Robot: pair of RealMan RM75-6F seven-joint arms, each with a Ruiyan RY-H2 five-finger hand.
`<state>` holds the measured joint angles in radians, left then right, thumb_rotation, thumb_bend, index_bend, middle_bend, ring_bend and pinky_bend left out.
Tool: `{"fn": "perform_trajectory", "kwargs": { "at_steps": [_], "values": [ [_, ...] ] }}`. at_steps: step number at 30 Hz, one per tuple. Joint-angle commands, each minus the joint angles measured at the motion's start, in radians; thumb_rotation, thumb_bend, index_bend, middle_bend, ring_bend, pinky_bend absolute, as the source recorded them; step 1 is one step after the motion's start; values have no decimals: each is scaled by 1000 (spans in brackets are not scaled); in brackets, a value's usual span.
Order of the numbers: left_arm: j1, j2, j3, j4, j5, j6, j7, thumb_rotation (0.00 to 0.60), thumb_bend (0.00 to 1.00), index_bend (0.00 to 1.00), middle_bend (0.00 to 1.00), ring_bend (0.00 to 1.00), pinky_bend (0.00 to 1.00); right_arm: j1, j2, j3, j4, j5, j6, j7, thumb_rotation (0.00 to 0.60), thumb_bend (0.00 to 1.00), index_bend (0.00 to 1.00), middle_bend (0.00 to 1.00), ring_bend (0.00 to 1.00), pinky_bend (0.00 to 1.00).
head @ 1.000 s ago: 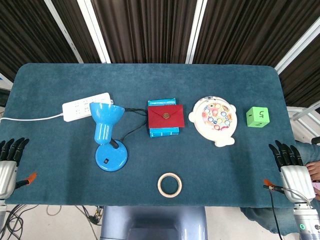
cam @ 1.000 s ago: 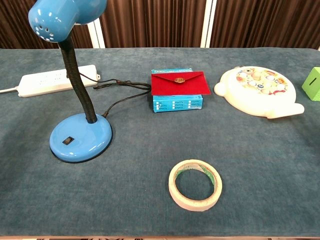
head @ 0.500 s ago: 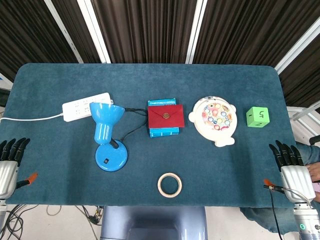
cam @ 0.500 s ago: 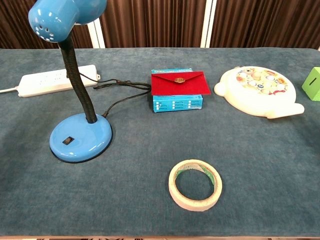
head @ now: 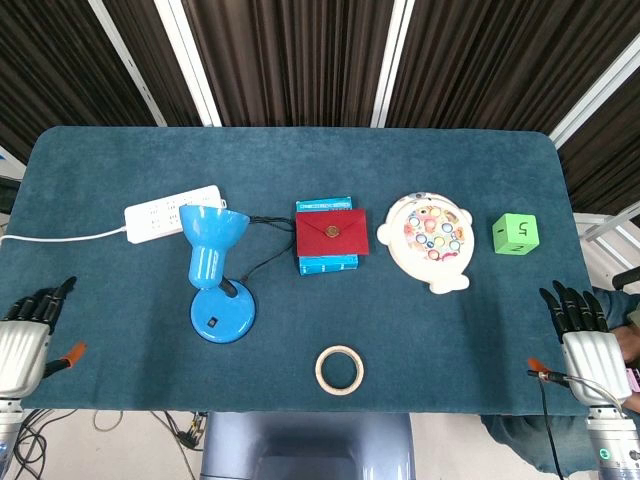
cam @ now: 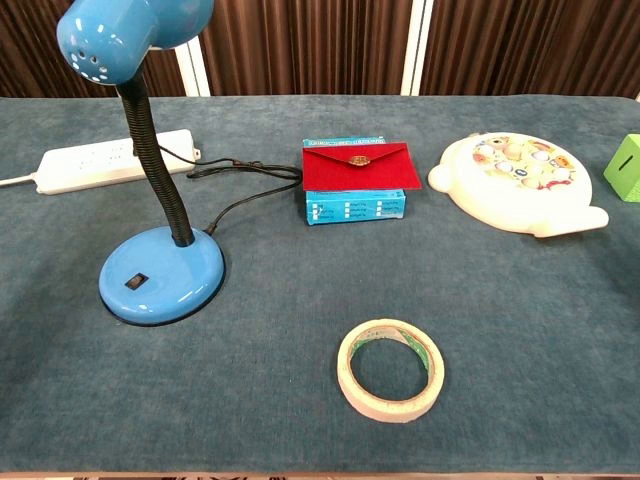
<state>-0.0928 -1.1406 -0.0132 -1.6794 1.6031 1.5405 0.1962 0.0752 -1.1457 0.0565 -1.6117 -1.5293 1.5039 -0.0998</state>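
Head view: left hand (head: 25, 335) and right hand (head: 582, 340) are held level above the table, right fingers extended, left ones starting to curl except the index.

Left hand (head: 22, 340) sits at the lower left corner of the head view, back of the hand up, dark index finger straight, the other fingers starting to curl, angled up and to the right. It holds nothing. An orange-tipped thumb sticks out to its right.

Right hand (head: 585, 345) sits at the lower right corner, back up, fingers (head: 570, 305) straight, fanned a little, pointing up and slightly left. Nothing in it either. Wrist and forearm run down out of frame.

Neither hand shows in the chest view.
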Motion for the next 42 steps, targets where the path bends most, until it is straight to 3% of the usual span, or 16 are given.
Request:
{"fn": "perform_trajectory", "kwargs": {
  "at_steps": [1, 7, 11, 20, 42],
  "values": [
    [-42, -42, 24, 46, 74, -40, -27, 600, 411, 106, 567, 613, 727, -1, -1, -1, 0, 0, 2, -3, 600, 133, 75, 18, 40, 0],
    [-121, -113, 59, 85, 95, -213, 22, 600, 543, 105, 676, 713, 811, -2, -3, 2, 0, 5, 1, -8, 600, 134, 74, 18, 40, 0],
    [-168, -160, 73, 103, 66, -337, 66, 600, 554, 102, 691, 720, 812, -2, -3, 3, 0, 6, 1, -11, 600, 133, 74, 18, 40, 0],
    [-215, -230, 84, 123, 20, -452, 133, 600, 554, 99, 703, 730, 814, -1, -3, 5, -1, 12, -3, -16, 600, 133, 74, 18, 40, 0],
    [-252, -280, 75, 150, -64, -497, 182, 600, 554, 94, 702, 731, 814, -2, 0, 8, -8, 26, -9, -30, 600, 134, 74, 18, 40, 0]
  ]
}}
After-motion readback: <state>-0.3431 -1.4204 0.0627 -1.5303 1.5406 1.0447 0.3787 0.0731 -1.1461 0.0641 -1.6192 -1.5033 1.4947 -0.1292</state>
